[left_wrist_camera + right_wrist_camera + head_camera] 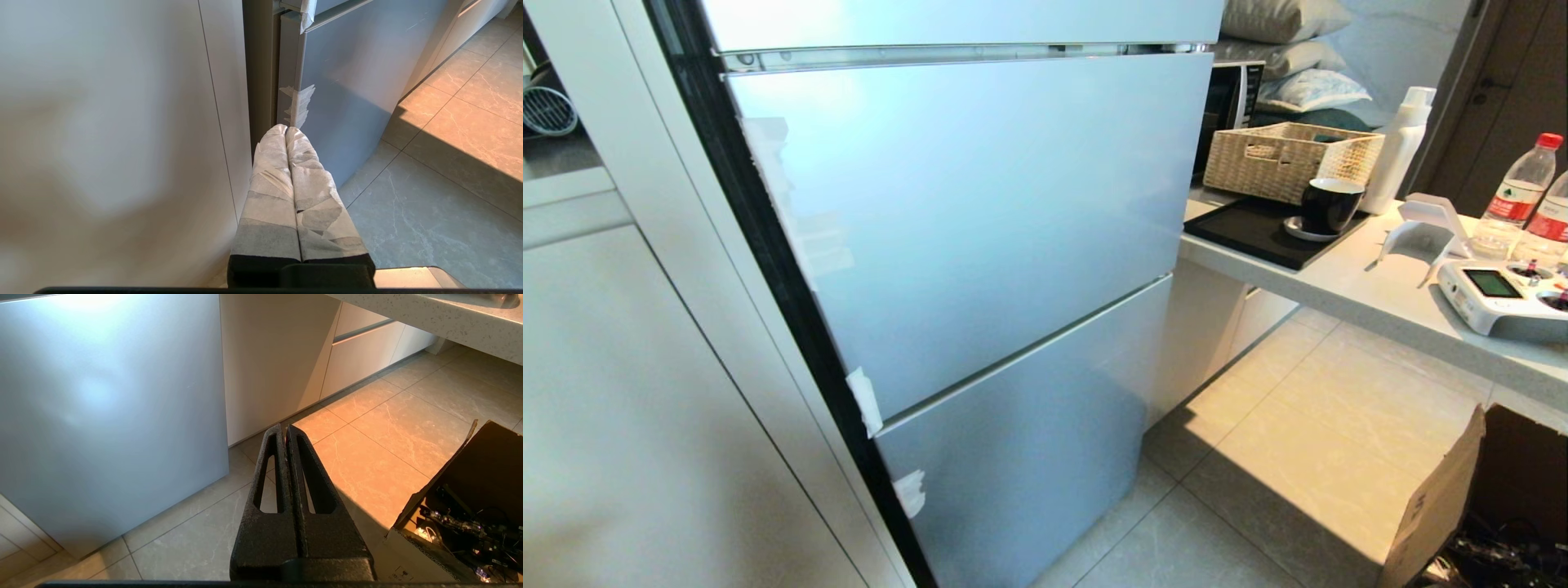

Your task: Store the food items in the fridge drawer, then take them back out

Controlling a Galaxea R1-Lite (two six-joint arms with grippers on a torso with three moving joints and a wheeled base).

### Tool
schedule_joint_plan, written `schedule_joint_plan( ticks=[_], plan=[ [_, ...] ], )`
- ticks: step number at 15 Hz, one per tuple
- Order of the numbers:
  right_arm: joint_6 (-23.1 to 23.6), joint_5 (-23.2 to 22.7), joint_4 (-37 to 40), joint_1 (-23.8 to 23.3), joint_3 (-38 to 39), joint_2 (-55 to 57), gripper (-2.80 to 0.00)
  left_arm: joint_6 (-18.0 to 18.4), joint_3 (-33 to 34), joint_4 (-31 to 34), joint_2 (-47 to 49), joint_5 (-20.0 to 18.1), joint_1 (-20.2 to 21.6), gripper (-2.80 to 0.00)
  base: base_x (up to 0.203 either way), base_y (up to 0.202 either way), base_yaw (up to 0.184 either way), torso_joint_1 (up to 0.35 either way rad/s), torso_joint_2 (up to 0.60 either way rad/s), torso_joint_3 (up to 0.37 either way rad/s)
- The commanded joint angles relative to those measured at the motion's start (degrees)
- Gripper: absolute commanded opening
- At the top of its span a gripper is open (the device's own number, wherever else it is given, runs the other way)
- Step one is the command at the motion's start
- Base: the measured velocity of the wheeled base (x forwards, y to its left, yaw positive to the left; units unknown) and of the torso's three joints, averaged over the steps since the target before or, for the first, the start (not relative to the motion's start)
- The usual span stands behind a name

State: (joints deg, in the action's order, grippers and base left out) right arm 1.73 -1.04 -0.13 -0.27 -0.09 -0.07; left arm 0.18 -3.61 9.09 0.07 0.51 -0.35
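A pale blue-grey fridge [964, 245] stands before me with its doors closed. White tape marks its left edge. The fridge drawer and the food items are out of view. Neither arm shows in the head view. In the left wrist view my left gripper [286, 130], its fingers wrapped in white tape, is shut and empty, low down near the fridge's lower left corner [298, 102]. In the right wrist view my right gripper [284, 428], bare black, is shut and empty above the floor by the fridge's lower right corner [222, 457].
A counter [1380, 294] runs to the right of the fridge, bearing a wicker basket [1290, 159], a black mug [1330, 204] on a dark tray, a white bottle, water bottles and a white controller [1499, 298]. An open cardboard box [470, 506] sits on the tiled floor at right. White cabinets [645, 408] stand at left.
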Motion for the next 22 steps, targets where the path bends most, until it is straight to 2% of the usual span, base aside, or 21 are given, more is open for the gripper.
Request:
schedule_joint_plan(
  ticks=[1,22],
  plan=[
    [0.0,0.0,0.0,0.0,0.0,0.1,-2.8,0.0,0.0,0.0,0.0,0.0,0.0,-2.8,0.0,0.0,0.0,0.0,0.0,0.0],
    [0.0,0.0,0.0,0.0,0.0,0.1,-2.8,0.0,0.0,0.0,0.0,0.0,0.0,-2.8,0.0,0.0,0.0,0.0,0.0,0.0]
  ],
)
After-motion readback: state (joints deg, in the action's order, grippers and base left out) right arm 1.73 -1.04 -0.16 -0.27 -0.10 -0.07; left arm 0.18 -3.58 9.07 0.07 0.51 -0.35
